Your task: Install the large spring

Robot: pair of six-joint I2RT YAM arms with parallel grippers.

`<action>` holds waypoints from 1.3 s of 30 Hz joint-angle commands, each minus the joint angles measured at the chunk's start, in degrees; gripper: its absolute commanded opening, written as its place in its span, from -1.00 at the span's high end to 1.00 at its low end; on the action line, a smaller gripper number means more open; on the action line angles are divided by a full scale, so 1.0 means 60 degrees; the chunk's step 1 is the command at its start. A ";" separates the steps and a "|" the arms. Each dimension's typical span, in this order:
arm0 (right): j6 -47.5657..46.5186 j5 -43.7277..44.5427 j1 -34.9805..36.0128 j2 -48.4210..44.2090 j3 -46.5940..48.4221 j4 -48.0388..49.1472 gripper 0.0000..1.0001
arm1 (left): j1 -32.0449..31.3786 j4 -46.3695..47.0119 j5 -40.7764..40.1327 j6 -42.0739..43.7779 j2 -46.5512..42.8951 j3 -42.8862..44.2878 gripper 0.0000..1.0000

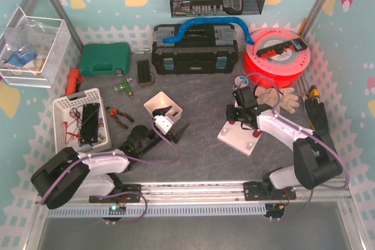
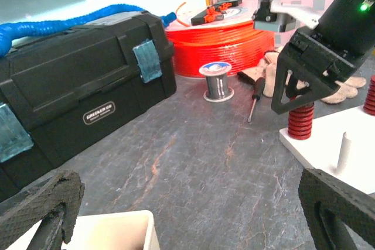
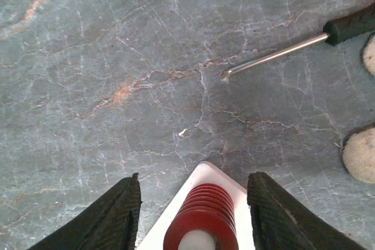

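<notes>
Dark, stone-veined table (image 1: 199, 144) carries the whole job, and the large spring (image 3: 202, 221), a red coil, stands upright at the far corner of a white base plate (image 2: 328, 144). It is threaded over a white peg (image 3: 198, 241) whose tip shows in the middle of the coil from above. From the left wrist view its bottom turn appears to rest on the plate, so I judge it seated, or very nearly. The right gripper (image 3: 193, 191) hangs directly above it, its fingers (image 3: 114, 215) spread to either side of the coil with slivers of plate and table showing between, so they grip nothing. What seems left is mainly to lift that arm clear, perhaps after a check that the coil is fully down. Further along the plate a bare white peg (image 2: 344, 150) stands unfilled, and a second red spring (image 2: 370, 95) sits at the far edge. I cannot tell how it compares in size. Just beyond the plate lie a screwdriver (image 3: 281, 54), a small spool of wire (image 2: 215, 80) and a pair of work gloves (image 1: 278, 96), with a red cable reel (image 1: 275, 57) behind them. A black toolbox (image 1: 193, 51) (image 1: 205, 26) with a blue corrugated hose across its lid stands at the back. The left gripper (image 2: 187, 209) is well apart from the plate, beside a white bin (image 1: 158, 102), fingers wide and holding nothing.
</notes>
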 commanded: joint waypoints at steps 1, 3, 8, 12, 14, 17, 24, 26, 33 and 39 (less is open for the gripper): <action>-0.0011 0.0198 -0.0030 -0.0708 0.0153 -0.0178 -0.10 | -0.0030 -0.0361 -0.0273 -0.0203 -0.0172 0.0319 -0.98; -0.0091 0.0161 -0.0030 -0.1161 0.0279 -0.0290 -0.20 | -0.0030 -0.0605 -0.0438 -0.0398 -0.0344 0.0389 -0.98; -0.0688 -0.0480 -0.0030 -0.2631 0.0274 -0.0308 -0.54 | -0.0019 -0.2428 -0.1863 -0.1985 -0.1286 0.1014 -0.98; -0.0865 -0.0441 -0.0026 -0.3484 0.0051 -0.0351 -0.90 | -0.0015 -0.5598 -0.2330 -0.3321 -0.1969 0.2382 -0.98; -0.0736 -0.0509 -0.0022 -0.3786 -0.0077 -0.0315 -0.97 | 0.0005 -0.6393 -0.2629 -0.3731 -0.2236 0.2740 -0.98; -0.0584 -0.1033 -0.0027 -0.4086 -0.0377 0.0075 -0.97 | 0.0195 -0.7413 -0.3043 -0.4894 -0.2505 0.3081 -0.98; -0.0906 -0.1560 -0.0019 -0.4114 -0.0799 0.0958 -0.97 | 0.2645 -0.9025 -0.0507 -0.7826 -0.2433 0.3642 -0.98; -0.0989 -0.1161 -0.0017 -0.4109 -0.0905 0.1155 -0.96 | 0.2948 -0.9241 -0.0821 -0.8206 -0.2220 0.3700 -0.98; -0.0566 -0.0619 -0.0023 -0.4406 -0.1769 0.2831 -0.93 | 0.3085 -0.9700 -0.2245 -0.8509 -0.1632 0.4523 -0.98; -0.0515 -0.0016 -0.0015 -0.4537 -0.2202 0.3383 -0.93 | 0.3076 -0.9741 -0.2134 -1.0404 -0.1033 0.4682 -0.63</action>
